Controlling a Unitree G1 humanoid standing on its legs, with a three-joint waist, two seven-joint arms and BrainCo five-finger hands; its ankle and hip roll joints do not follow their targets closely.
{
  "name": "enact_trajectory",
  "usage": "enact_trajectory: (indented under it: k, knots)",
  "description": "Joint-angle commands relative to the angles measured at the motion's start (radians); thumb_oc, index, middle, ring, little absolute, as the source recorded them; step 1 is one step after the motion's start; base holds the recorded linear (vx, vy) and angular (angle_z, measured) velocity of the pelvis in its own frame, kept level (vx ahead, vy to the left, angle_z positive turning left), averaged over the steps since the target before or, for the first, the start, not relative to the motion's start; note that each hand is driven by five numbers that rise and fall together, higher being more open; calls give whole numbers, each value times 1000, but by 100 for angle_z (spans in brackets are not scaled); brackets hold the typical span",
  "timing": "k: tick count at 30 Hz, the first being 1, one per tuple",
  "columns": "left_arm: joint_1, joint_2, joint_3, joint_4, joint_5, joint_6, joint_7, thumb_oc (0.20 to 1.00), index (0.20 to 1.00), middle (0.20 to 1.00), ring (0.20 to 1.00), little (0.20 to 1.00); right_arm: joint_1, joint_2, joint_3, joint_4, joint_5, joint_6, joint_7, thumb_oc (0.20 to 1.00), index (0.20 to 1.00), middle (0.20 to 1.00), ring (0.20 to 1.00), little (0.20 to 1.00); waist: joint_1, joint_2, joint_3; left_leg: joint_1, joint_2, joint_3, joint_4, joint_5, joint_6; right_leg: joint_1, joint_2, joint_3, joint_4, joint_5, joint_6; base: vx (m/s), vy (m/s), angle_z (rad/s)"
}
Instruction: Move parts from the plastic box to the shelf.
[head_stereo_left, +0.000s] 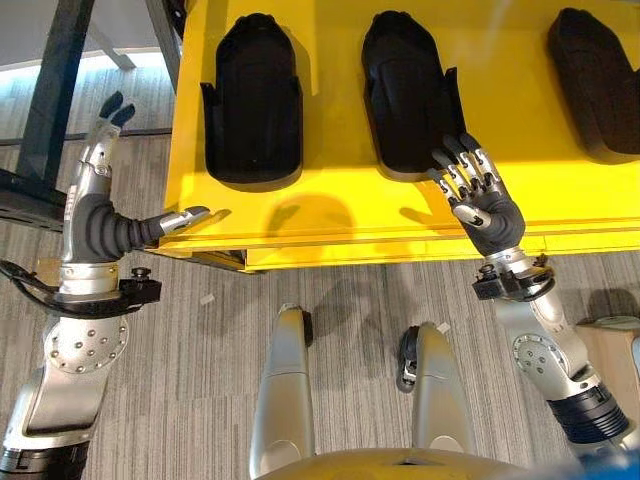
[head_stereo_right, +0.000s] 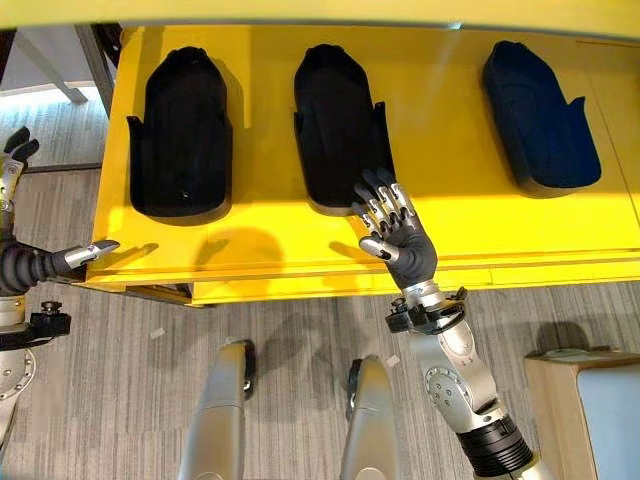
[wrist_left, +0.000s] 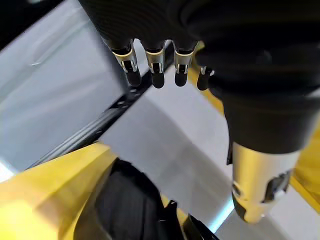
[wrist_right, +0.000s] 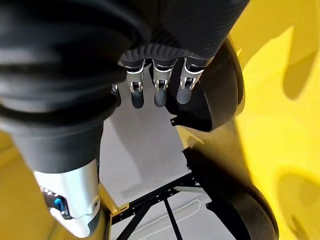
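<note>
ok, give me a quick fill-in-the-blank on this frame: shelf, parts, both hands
1. The shelf surface is coloured ____.
2. The number of black parts on it is ____.
3. The right hand has its fingertips at the near edge of the ____ part.
4. The left hand holds ____.

Missing words: yellow; three; middle; nothing

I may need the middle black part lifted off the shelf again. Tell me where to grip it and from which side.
Probably grip the middle part across its near, wider end, where side tabs stick out. Come from the shelf's front edge with the right hand, whose open fingers already reach that end.
</note>
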Motion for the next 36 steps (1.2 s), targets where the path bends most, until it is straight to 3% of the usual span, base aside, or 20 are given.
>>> enact_trajectory:
  k: [1, 2, 3, 7, 10, 11, 21, 36]
  knots:
    - [52, 66, 13, -59, 58, -78, 54, 1000, 1000, 1000, 1000, 1000, 35, -34, 12, -63, 0, -78, 24, 1000, 1000, 1000, 1000, 1000, -1, -20, -106, -10, -13, -10, 5, 13, 45, -97, 39, -5, -56, 180, -44, -98, -9, 11]
    - [52, 66, 14, -60, 58, -78, 54, 1000, 1000, 1000, 1000, 1000, 36, -34, 12, -63, 0, -78, 24, 1000, 1000, 1000, 1000, 1000, -1, -21, -101, -20, -12, -5, 0, 39, 50, -105, 37, -9, -63, 203, -51, 73, -12, 7]
    - [55, 75, 9, -71, 74, -83, 54, 1000, 1000, 1000, 1000, 1000, 37, -38, 12, -65, -1, -80, 23, 1000, 1000, 1000, 1000, 1000, -2, -20, -105, -10, -13, -10, 5, 13, 45, -97, 39, -5, -56, 181, -43, -4, -3, 5]
    - [56, 115, -36, -84, 126, -106, 62, 1000, 1000, 1000, 1000, 1000, 48, -50, 3, -72, 1, -95, 19, 1000, 1000, 1000, 1000, 1000, -8, -24, -101, -12, -13, -11, 6, 15, 44, -97, 38, -5, -55, 180, -42, 19, -2, 1]
    - [39, 153, -122, -75, 145, -110, 30, 1000, 1000, 1000, 1000, 1000, 55, -53, 1, -65, -6, -105, 9, 1000, 1000, 1000, 1000, 1000, -13, -24, -98, -11, -12, -11, 3, 18, 44, -97, 38, -7, -55, 182, -39, -28, 1, 0]
    - [34, 157, -146, -70, 149, -107, 19, 1000, 1000, 1000, 1000, 1000, 53, -54, 5, -64, -10, -106, 6, 1000, 1000, 1000, 1000, 1000, -15, -25, -92, -21, -11, -5, -1, 44, 48, -105, 35, -11, -61, 205, -47, -82, 2, -1]
    - [-51, 206, -412, 28, 217, -117, -56, 1000, 1000, 1000, 1000, 1000, 50, -65, 11, -49, -28, -129, -13, 1000, 1000, 1000, 1000, 1000, -29, -26, -84, -17, -8, -2, 2, 45, 48, -102, 41, -8, -60, 205, -45, -9, 0, 0]
    - [-26, 202, -456, 66, 212, -107, -114, 1000, 1000, 1000, 1000, 1000, 38, -59, 4, -43, -35, -131, -27, 1000, 1000, 1000, 1000, 1000, -31, -25, -83, -18, -6, -1, 3, 42, 51, -105, 44, -9, -65, 205, -44, 0, 0, 0]
